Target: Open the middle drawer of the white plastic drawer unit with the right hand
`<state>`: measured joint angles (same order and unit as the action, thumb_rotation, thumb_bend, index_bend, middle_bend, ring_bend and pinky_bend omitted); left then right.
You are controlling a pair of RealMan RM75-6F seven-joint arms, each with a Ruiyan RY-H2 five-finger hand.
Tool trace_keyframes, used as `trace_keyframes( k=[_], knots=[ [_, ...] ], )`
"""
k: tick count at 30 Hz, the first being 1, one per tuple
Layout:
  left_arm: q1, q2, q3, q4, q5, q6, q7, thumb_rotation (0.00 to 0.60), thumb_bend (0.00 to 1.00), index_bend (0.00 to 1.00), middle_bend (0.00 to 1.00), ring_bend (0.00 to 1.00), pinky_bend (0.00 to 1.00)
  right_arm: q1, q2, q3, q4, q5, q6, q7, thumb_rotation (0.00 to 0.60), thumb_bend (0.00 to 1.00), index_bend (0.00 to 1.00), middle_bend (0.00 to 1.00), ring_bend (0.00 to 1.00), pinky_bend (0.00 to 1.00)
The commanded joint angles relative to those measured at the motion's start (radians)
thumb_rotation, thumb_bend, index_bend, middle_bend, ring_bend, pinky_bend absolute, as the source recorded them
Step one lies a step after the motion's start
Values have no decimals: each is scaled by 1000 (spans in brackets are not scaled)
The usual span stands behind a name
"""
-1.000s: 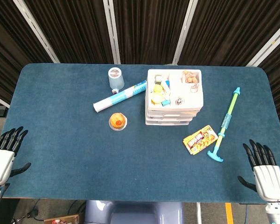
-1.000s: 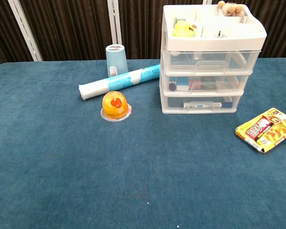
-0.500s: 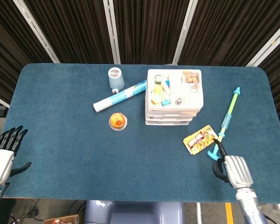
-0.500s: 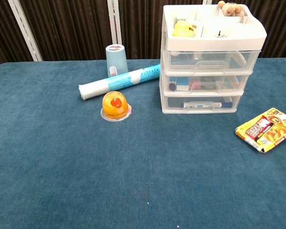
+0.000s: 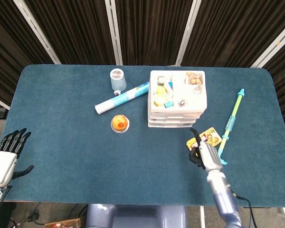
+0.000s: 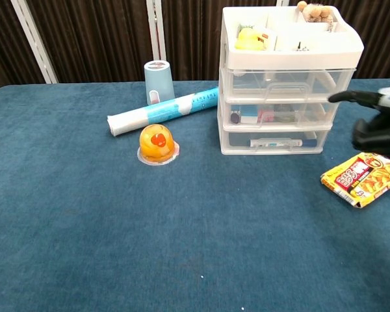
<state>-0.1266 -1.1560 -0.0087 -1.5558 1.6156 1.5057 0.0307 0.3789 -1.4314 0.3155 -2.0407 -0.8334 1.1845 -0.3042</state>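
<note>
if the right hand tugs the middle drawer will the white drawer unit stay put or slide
The white drawer unit looks like thin, light plastic, so it may slide forward. It stands three tiers tall with a loaded top tray, so tipping seems possible. The felt-like table may add some grip. The right hand is not touching it.

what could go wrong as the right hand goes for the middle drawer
The right robot hand hangs beside the drawer unit, above the snack packet, not yet at the middle drawer. Three risks:
1. The three handles are stacked closely, so the fingers may hook the top or bottom drawer.
2. The unit looks light and stands free; pulling may drag or tip it, spilling the top tray.
3. The hand may knock the packet.
</note>
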Motion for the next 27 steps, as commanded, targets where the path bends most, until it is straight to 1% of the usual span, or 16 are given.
trace_keyframes(
  k=[1, 4, 7, 8, 13, 17, 21, 27],
  knots=[
    [-3, 2, -1, -3, -5, -6, -5, 600, 6, 20, 0, 0, 93, 63, -70, 75, 11, 106, 7, 12, 600, 895, 0, 973, 969, 1000],
    [-1, 6, -1, -6, 3, 4, -12, 600, 7, 20, 0, 0, 92, 79, -105, 126, 17, 188, 5, 78, 600, 894, 0, 973, 955, 1000],
    [0, 6, 0, 0, 13, 16, -16, 600, 6, 21, 0, 0, 92, 97, -128, 153, 28, 234, 2, 114, 600, 894, 0, 972, 956, 1000],
    [0, 5, 0, 0, 12, 15, -19, 600, 6, 21, 0, 0, 92, 102, -134, 155, 33, 239, 4, 116, 600, 894, 0, 973, 964, 1000],
    [-3, 8, -1, 0, 9, 10, -31, 600, 6, 20, 0, 0, 91, 136, -173, 143, 70, 270, 10, 114, 600, 893, 0, 973, 926, 1000],
    [-3, 10, 0, 0, 10, 12, -37, 600, 7, 20, 0, 0, 91, 154, -204, 137, 103, 283, 10, 120, 600, 894, 0, 973, 976, 1000],
    [-3, 11, -1, -1, 5, 10, -42, 600, 6, 21, 0, 0, 91, 172, -229, 139, 133, 287, 13, 128, 600, 894, 0, 973, 977, 1000],
    [-6, 13, -5, -4, -9, 1, -52, 600, 7, 21, 0, 0, 91, 177, -256, 141, 164, 258, 37, 158, 600, 899, 0, 973, 978, 1000]
  ],
)
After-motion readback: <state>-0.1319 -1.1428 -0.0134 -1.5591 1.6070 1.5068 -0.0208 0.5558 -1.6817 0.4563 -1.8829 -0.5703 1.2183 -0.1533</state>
